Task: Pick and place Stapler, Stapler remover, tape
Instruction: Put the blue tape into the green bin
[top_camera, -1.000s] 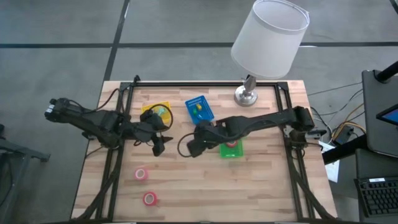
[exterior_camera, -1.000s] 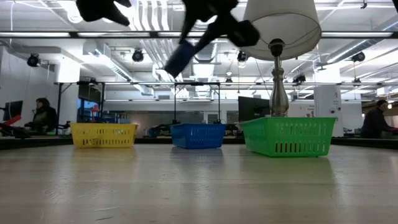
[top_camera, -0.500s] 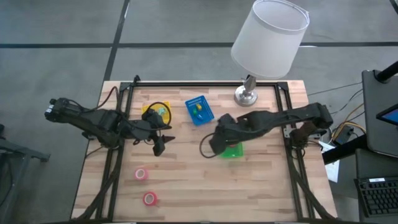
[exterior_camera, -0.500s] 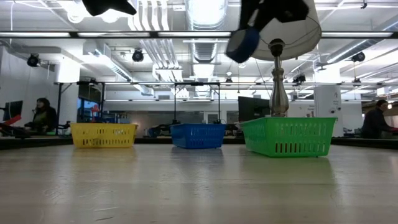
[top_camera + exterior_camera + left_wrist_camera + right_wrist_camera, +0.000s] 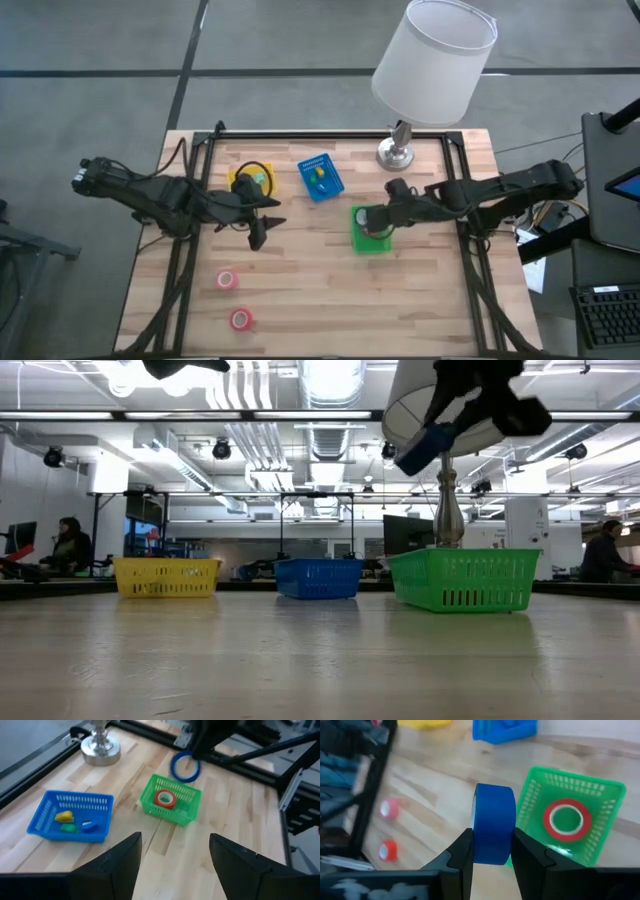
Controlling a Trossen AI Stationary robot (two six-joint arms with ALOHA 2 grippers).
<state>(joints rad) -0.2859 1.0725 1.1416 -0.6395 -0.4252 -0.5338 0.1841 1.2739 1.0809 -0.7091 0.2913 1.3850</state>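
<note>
My right gripper (image 5: 492,856) is shut on the blue tape roll (image 5: 493,822) and hovers over the far-left part of the green tray (image 5: 358,243). One red tape roll (image 5: 565,819) lies flat inside that tray. A pink roll (image 5: 227,280) and a red roll (image 5: 240,319) lie flat on the table toward its near left. My left gripper (image 5: 172,865) is open and holds nothing, hovering just near of the yellow tray (image 5: 250,180). The low view shows the blue roll (image 5: 424,448) high above the tray (image 5: 465,580). My right gripper pinches the blue tape roll between its two fingers (image 5: 461,854), one on each flat side, and the roll's blue outer band (image 5: 493,840) faces the wrist camera. The roll stands on edge, lifted clear above the green tray.
A blue tray (image 5: 320,176) holding small yellow, green and blue items sits at the far middle. The lamp's base (image 5: 398,152) stands at the far right, and its shade (image 5: 435,60) overhangs that corner. Black frame rails (image 5: 330,135) run along the table's edges. Bare wood lies across the near middle.
My right gripper carried the blue tape roll from the table's middle toward the right edge until it stood over the green tray, staying shut on it; the arm drew back to the right.
</note>
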